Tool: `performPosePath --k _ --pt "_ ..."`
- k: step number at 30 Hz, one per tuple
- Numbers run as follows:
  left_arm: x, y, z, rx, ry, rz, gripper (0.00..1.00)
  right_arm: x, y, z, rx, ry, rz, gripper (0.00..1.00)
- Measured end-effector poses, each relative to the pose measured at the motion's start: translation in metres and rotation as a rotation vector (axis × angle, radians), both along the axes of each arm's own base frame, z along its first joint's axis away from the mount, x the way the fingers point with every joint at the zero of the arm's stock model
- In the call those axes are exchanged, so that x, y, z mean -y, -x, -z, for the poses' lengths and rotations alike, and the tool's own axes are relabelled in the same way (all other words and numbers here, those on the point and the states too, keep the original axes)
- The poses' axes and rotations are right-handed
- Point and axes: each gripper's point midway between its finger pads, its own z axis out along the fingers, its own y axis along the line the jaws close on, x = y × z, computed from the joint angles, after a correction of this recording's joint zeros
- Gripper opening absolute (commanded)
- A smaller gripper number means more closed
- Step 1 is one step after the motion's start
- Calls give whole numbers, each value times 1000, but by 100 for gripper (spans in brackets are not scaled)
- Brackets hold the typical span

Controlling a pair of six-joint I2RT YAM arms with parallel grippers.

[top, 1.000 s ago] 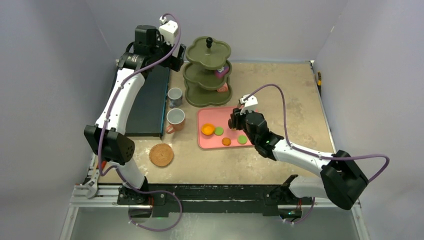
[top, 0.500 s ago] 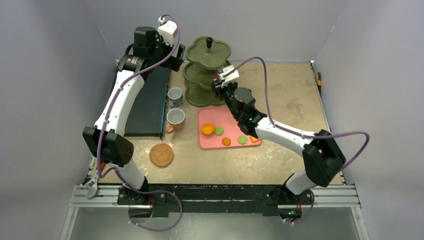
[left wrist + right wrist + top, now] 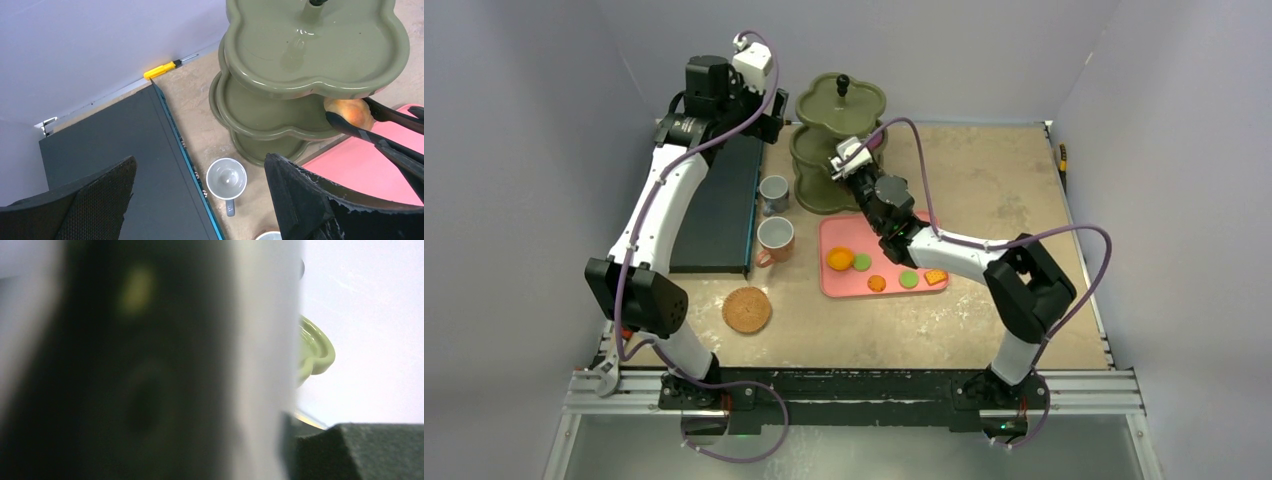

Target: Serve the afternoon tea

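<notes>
While black tongs (image 3: 372,134) pinch orange sweet (image 3: 348,111) at green stand's (image 3: 270,117) middle tier, left gripper (image 3: 200,165) hangs spread wide; right gripper holds the tongs.

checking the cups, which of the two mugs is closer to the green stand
The small grey mug: it sits beside the base of the green stand, while the larger orange mug stands nearer the arms, left of the pink tray.

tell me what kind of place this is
Probably a robotics lab cell staged for pretend tea: plain walls box in the table, two arms bolted to its edge, toy sweets on a pink tray.
</notes>
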Motion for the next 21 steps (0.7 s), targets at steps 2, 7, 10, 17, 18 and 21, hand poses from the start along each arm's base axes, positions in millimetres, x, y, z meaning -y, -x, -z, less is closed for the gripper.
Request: performPosePath --k 2,7,10,17,18,21 --pt "-1 0 1 -3 -1 -2 99 -3 -4 3 19 20 1 43" --pt "-3 1 5 -11 -2 -6 99 -15 -14 8 55 57 -8 48" --pt "-4 0 5 -11 -2 -8 99 -19 -19 13 61 70 -10 53" --pt "-7 -1 0 6 2 -13 99 -29 -25 24 56 90 -30 59" --pt "-7 -1 -1 10 2 -13 99 -30 -25 24 56 90 -34 60" --pt "-8 2 -1 11 3 -13 99 -31 -25 23 61 91 -49 61"
